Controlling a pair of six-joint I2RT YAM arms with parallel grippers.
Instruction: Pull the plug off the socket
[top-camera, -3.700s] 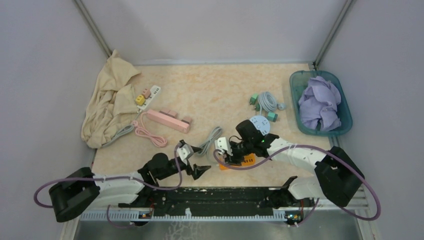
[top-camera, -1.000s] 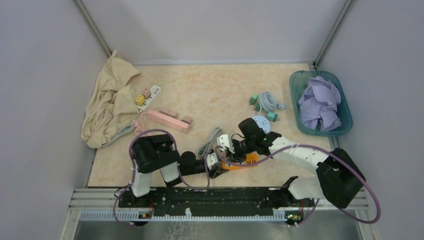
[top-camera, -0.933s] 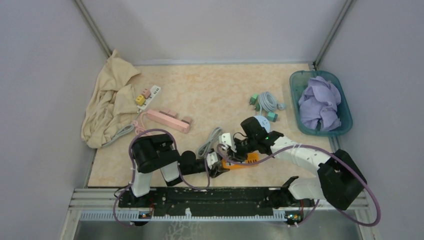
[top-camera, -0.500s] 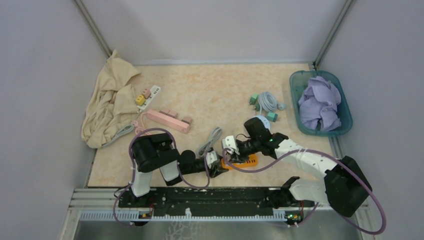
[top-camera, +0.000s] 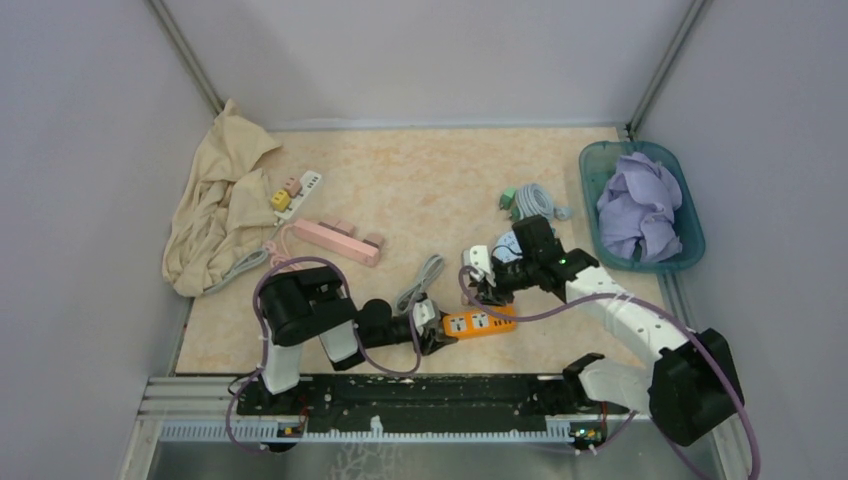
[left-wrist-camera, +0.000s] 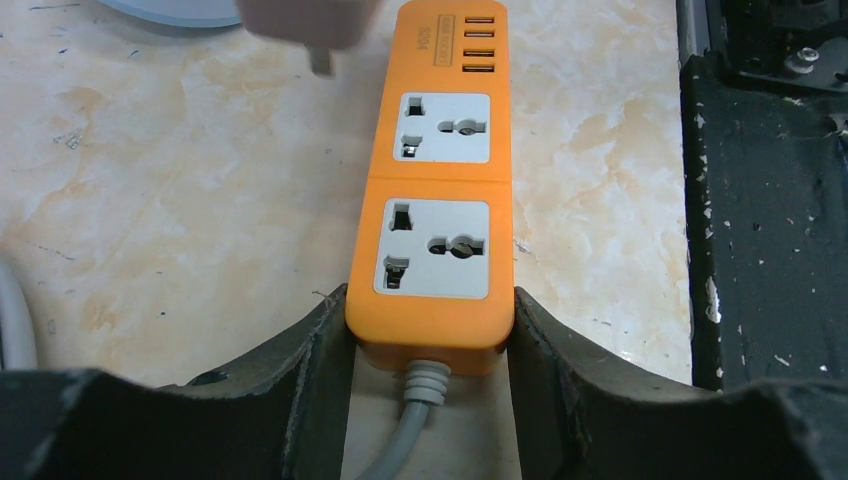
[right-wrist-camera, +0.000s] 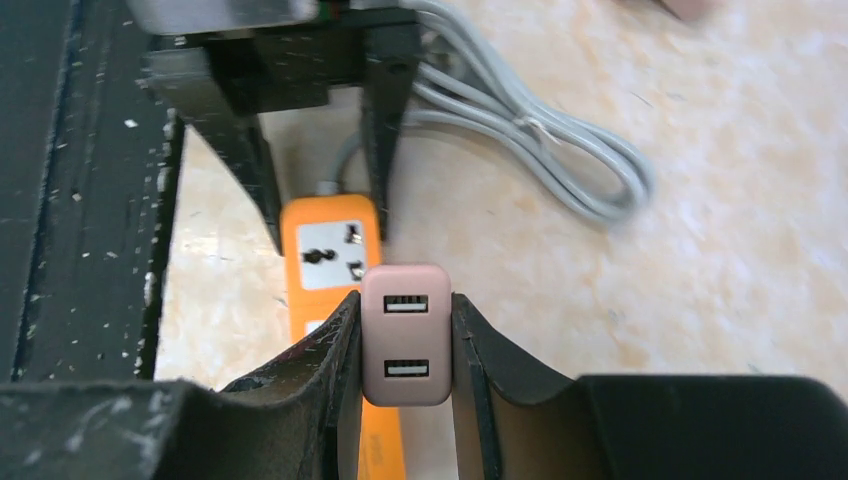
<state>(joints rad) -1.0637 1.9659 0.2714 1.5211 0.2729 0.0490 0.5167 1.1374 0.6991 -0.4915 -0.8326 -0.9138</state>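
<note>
The orange socket strip (top-camera: 482, 323) (left-wrist-camera: 432, 200) lies flat near the table's front edge, and both of its sockets are bare. My left gripper (top-camera: 432, 330) (left-wrist-camera: 428, 300) is shut on the strip's cable end, one finger on each side. The pink plug (right-wrist-camera: 406, 335), a small block with two USB ports, is pinched in my right gripper (top-camera: 488, 284) (right-wrist-camera: 405, 305). It hangs in the air above and behind the strip, free of the socket. Its lower edge with a pin (left-wrist-camera: 312, 30) shows at the top of the left wrist view.
The strip's grey cable (top-camera: 420, 283) is bundled just behind my left gripper. Farther back are a pink power strip (top-camera: 337, 240), a white strip with plugs (top-camera: 298, 193), a beige cloth (top-camera: 215, 210), a coiled cable with green plugs (top-camera: 533, 203) and a teal basket (top-camera: 590, 200).
My right gripper has lifted the pink plug out of the orange strip and carried it back and to the right. The left gripper has kept its hold on the strip.
</note>
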